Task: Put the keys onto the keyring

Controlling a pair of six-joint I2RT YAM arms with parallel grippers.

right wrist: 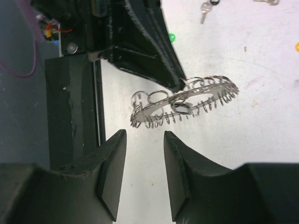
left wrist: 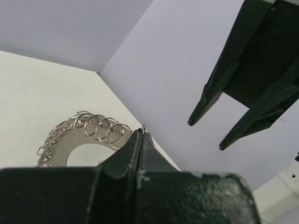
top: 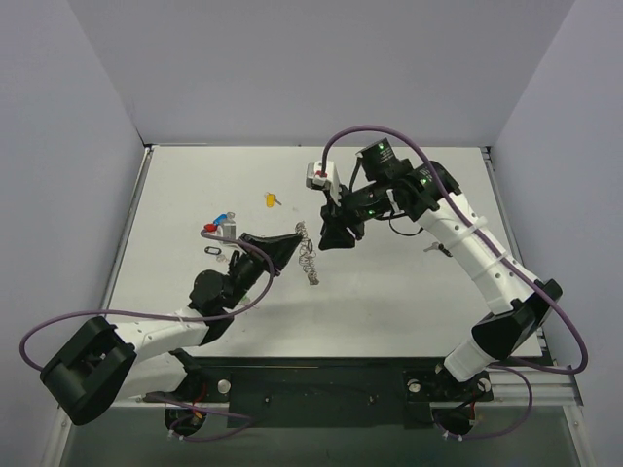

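Left gripper (left wrist: pixel 141 136): fingers pressed together, pinching keyring (left wrist: pixel 88 129) by rim, ring held above table (top: pixel 389 292). Right gripper (right wrist: pixel 144 140): fingers spread, empty. Ring just ahead of them, not touching, long axis across gap. Keys (top: pixel 224 216) loose on table beyond ring, toward left arm. Yellow key (top: pixel 272 199) nearest right gripper. No legible writing.

It is bright in here, with soft light from above. The white table (top: pixel 389 292) shines a bit and shadows are faint. Up close the dark fingers (right wrist: pixel 112 172) look fuzzy, but the ring (right wrist: pixel 196 93) is sharp and shiny.
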